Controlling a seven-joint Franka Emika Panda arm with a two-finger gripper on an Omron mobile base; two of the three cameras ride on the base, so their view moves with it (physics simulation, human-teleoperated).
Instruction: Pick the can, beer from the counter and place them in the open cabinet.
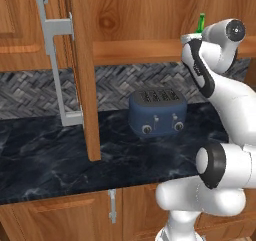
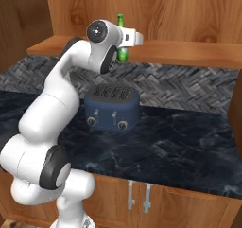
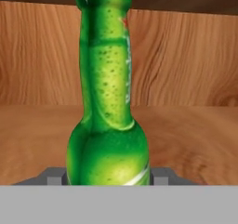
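The beer [image 3: 107, 102], a slim green bottle, stands upright in my gripper [image 3: 108, 176], which is shut on its upper body. Its neck sticks up above my hand in the left base view [image 1: 201, 22], and the beer [image 2: 121, 23] also rises behind my hand [image 2: 130, 37] in the right base view. I hold it at the front of the open cabinet's wooden shelf [image 3: 186, 139], with the cabinet's back wall behind it. Whether its base touches the shelf is hidden. The can is out of view. The black counter [image 1: 50, 160] lies below.
A blue toaster [image 1: 157, 112] sits on the counter under my arm, against the tiled backsplash [image 2: 189, 87]. The open cabinet door [image 1: 82, 85] with its long grey handle [image 1: 52, 60] hangs out over the counter at the left.
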